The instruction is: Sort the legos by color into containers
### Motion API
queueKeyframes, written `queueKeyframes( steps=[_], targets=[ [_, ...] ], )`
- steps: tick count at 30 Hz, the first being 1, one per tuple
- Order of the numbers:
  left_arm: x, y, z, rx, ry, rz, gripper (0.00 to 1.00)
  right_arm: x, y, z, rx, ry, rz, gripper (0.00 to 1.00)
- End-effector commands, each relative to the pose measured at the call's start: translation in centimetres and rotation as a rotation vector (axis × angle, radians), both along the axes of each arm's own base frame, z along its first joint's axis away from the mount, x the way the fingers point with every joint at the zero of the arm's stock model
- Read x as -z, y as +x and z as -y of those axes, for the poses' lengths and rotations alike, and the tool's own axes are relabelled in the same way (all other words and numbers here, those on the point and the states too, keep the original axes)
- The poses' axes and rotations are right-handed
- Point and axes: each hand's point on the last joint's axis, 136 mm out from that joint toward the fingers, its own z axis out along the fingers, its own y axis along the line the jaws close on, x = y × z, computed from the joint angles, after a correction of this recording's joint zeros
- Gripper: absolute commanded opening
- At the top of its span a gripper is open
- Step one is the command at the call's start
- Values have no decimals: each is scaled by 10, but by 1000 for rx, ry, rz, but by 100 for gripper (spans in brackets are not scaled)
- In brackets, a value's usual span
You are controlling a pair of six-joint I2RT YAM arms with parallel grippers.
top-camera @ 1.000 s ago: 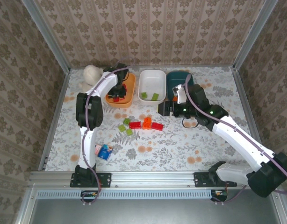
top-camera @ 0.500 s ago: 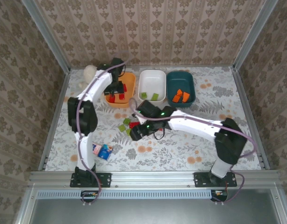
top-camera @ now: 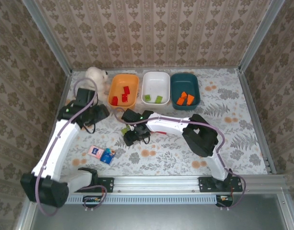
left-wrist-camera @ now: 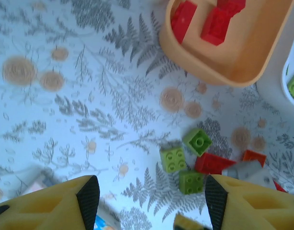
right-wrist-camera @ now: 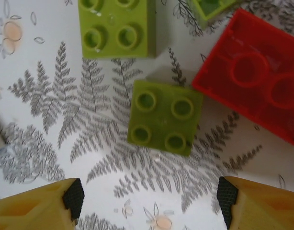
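Your orange tray (top-camera: 120, 80), white tray (top-camera: 155, 82), teal tray (top-camera: 184, 82) part-filled; loose legos (left-wrist-camera: 172, 159) wait at table (top-camera: 233, 139) middle; left gripper (left-wrist-camera: 151, 191), right gripper (right-wrist-camera: 149, 194) gape empty.

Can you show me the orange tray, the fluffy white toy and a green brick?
orange tray (top-camera: 121, 82), top view, bare floor at its far end.
white plush toy (top-camera: 96, 75), top view, middle of its body.
green brick (right-wrist-camera: 164, 116), right wrist view, top face among its studs.

Left arm (top-camera: 58, 141) leans toward 1 o'clock, wrist bent toward 3 o'clock, jaws apart, empty. Right arm (top-camera: 168, 123) folds toward 9 o'clock, jaws parted, aimed straight down.
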Motion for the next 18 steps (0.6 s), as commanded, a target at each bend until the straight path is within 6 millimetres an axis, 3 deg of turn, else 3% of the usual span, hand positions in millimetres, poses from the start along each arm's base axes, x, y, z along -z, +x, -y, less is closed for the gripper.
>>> queueKeyframes(
  steps=[1, 4, 8, 18],
  targets=[
    [-11, -19, 1, -30, -94, 77, 63, 8, 9, 4, 35, -79, 26, 74],
    [-11, -39, -4, -43, -108, 99, 63, 14, 14, -1, 31, -92, 29, 68],
    [-9, -54, -7, -51, -125, 106, 63, 21, 20, 5, 43, -174, 45, 62],
    [-11, -57, -6, -46, -141, 119, 62, 28, 23, 2, -9, -275, 106, 50]
  ],
)
